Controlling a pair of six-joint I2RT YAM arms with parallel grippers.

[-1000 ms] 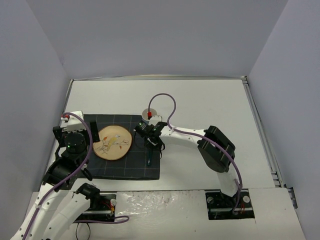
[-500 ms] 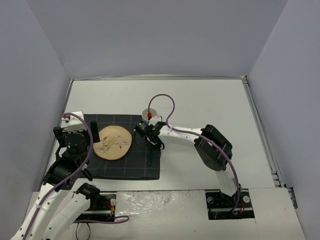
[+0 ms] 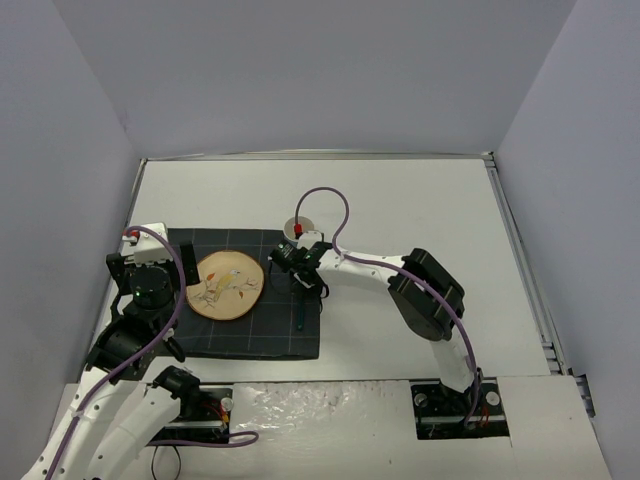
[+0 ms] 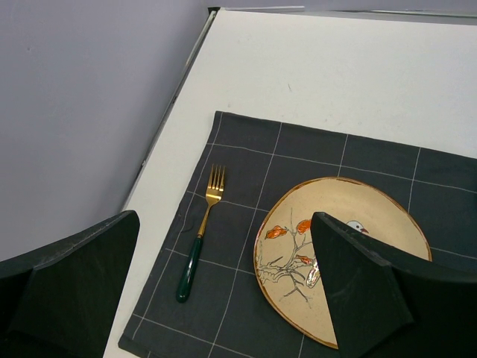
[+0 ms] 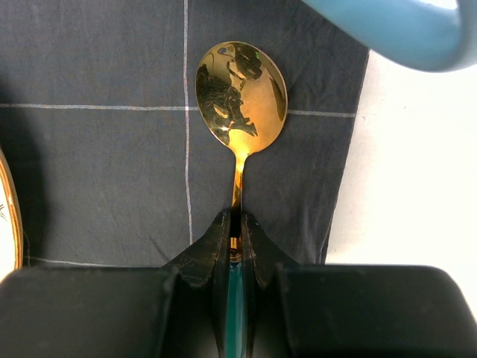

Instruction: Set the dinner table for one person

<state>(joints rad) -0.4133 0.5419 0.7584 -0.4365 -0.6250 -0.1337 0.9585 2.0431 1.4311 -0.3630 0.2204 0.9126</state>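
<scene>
The white dinner table [image 3: 400, 200] carries a dark grey checked placemat [image 3: 260, 335]. A tan plate [image 3: 228, 285] painted with a branch and bird lies on the mat. My right gripper [image 5: 235, 224] is shut on a spoon [image 5: 241, 93] at the neck. The spoon has a gold bowl and a green handle and lies low over the mat's right part [image 3: 300, 312]. My left gripper [image 4: 216, 298] is open and empty above the mat's left side. Below it a fork [image 4: 201, 224] with gold tines and a green handle lies left of the plate [image 4: 350, 224].
A blue cup [image 5: 395, 26] stands on the table just beyond the mat's far right corner, close to the spoon's bowl; it also shows in the top view [image 3: 303, 226]. Grey walls close in the table on three sides. The mat's left edge [image 4: 160, 246] runs near the table's left edge.
</scene>
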